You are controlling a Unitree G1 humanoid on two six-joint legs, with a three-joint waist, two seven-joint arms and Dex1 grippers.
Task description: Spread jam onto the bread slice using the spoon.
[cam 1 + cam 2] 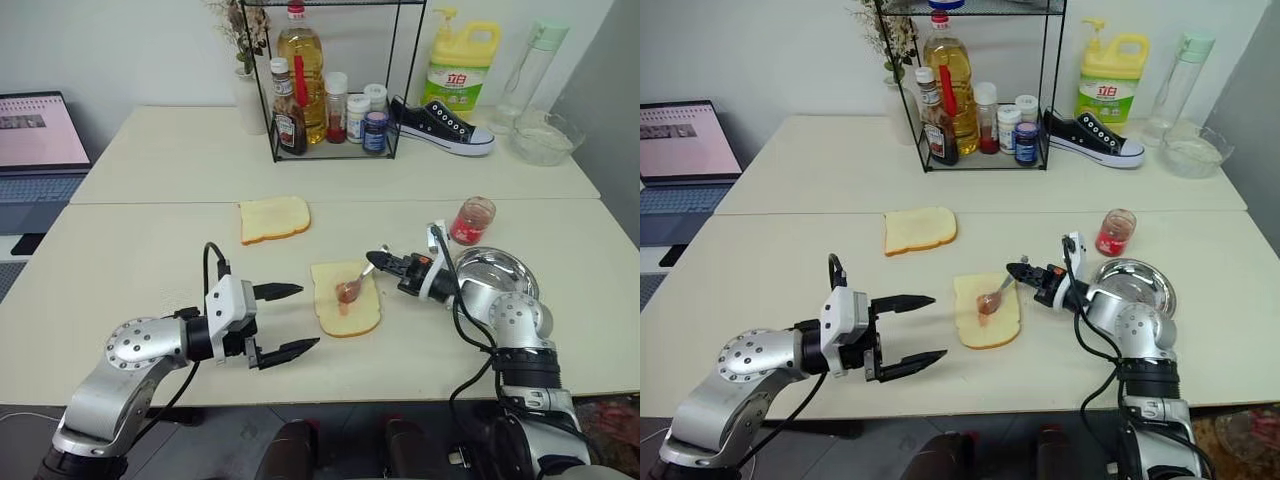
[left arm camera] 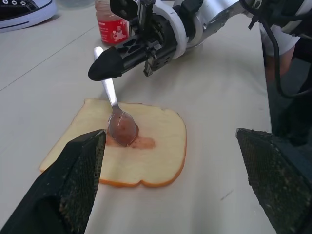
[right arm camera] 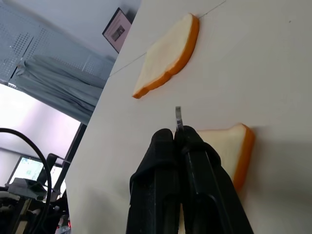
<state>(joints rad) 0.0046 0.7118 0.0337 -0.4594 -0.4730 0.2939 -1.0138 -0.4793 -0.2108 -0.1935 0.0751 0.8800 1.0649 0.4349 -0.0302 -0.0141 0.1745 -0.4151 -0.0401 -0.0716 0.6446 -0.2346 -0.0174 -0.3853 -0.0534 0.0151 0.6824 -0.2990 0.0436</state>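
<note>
Jam [image 1: 345, 293] sits mid-slice on the bread [image 1: 347, 300], under the spoon [image 1: 353, 285] bowl, as we see from the head. Right gripper [image 1: 378, 260] is clamped on the spoon handle; left gripper [image 1: 300, 318] hangs agape beside the bread. Left wrist: we note a red smear beside the bowl. Right wrist: fingers [image 3: 190, 165] pinch the handle.
</note>
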